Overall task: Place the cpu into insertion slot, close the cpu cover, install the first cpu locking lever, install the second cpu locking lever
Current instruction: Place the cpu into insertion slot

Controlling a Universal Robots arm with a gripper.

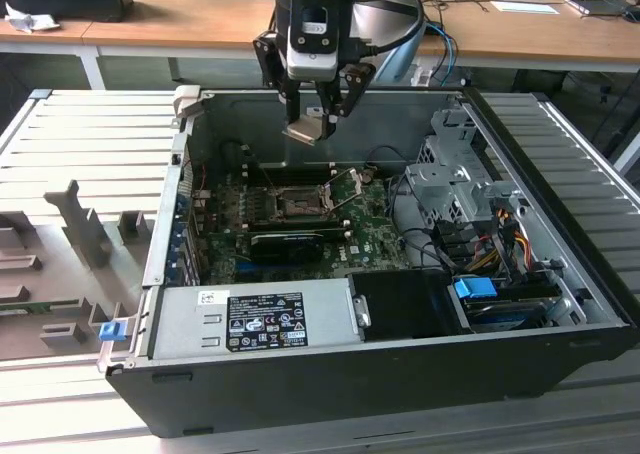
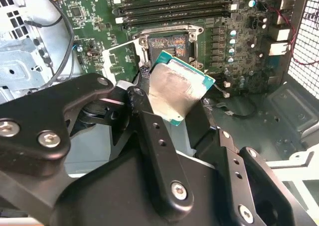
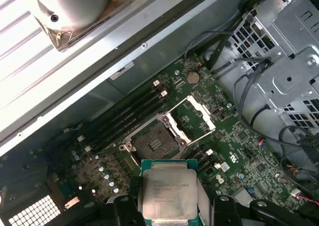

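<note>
Exterior view, upper middle of the frame: the gripper [image 1: 312, 124] hangs over the open computer case [image 1: 400, 374]. Its jaws are drawn in to chip width and pinch the cpu [image 1: 303, 131] by two opposite edges. The chip is carried well clear of the green motherboard [image 1: 375, 239].

The insertion slot [image 1: 290, 202] lies below it near the frame's centre, uncovered. The cpu cover [image 1: 345, 187] is swung up on the slot's side toward the exterior view's right.

In the first wrist view the chip's pale metal lid faces the camera, with a narrow green rim around it.

It looks light, thin and stiff, and its metal face is probably slick. The edge grip suits it, since it keeps both faces untouched. The underside and the socket's contacts are likely the fragile parts, so it should be held level.
</note>
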